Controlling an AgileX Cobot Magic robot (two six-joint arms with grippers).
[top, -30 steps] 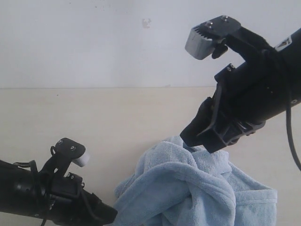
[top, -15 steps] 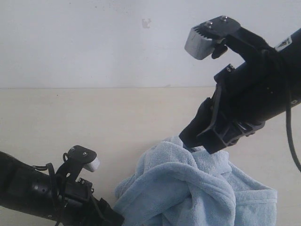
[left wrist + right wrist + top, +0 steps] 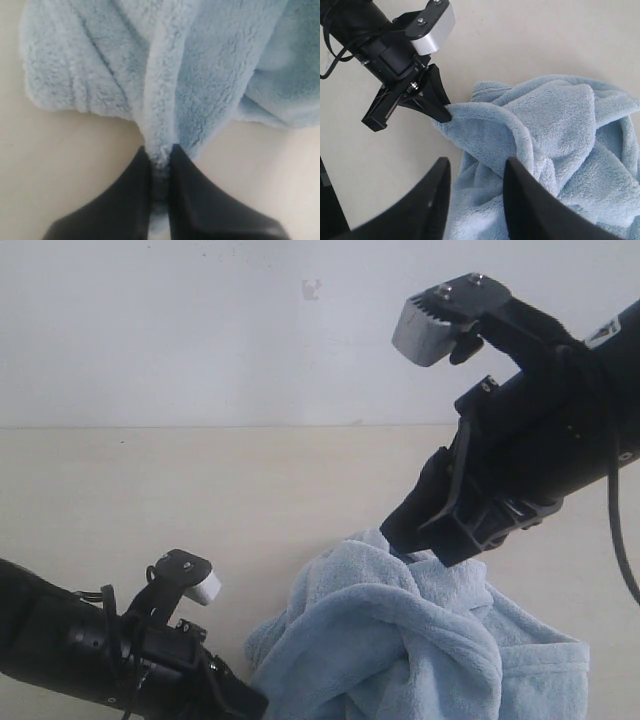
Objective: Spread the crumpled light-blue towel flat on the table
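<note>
The left gripper (image 3: 160, 154) has its fingers pressed together on a narrow raised fold of the towel (image 3: 215, 75), pinching it at the very border of the heap, low against the bench (image 3: 60, 170). The rest of the towel lies bunched just ahead of this gripper, its thick folds rolled over one another.

To do this step well, I judge the pinch must bite real cloth and not only plush pile, since fleece slips easily. The pull should then run low and outward, away from the heap, so the cloth slides open rather than rising as one lump.

The right gripper (image 3: 477, 167) hovers over the heap's far side with its fingers spread and nothing between them, and the towel lies directly beneath it. It probably needs its own hold on an opposite edge, so the two grippers can draw apart and tension the cloth. Whether the fold below it is a true hem cannot be told.

Bare bench spreads wide behind and beside the left gripper, and beyond the heap up to the wall (image 3: 200, 330). That gives generous room for an outward drag. At the bottom the towel runs out of the exterior view, so the space there is uncertain.
</note>
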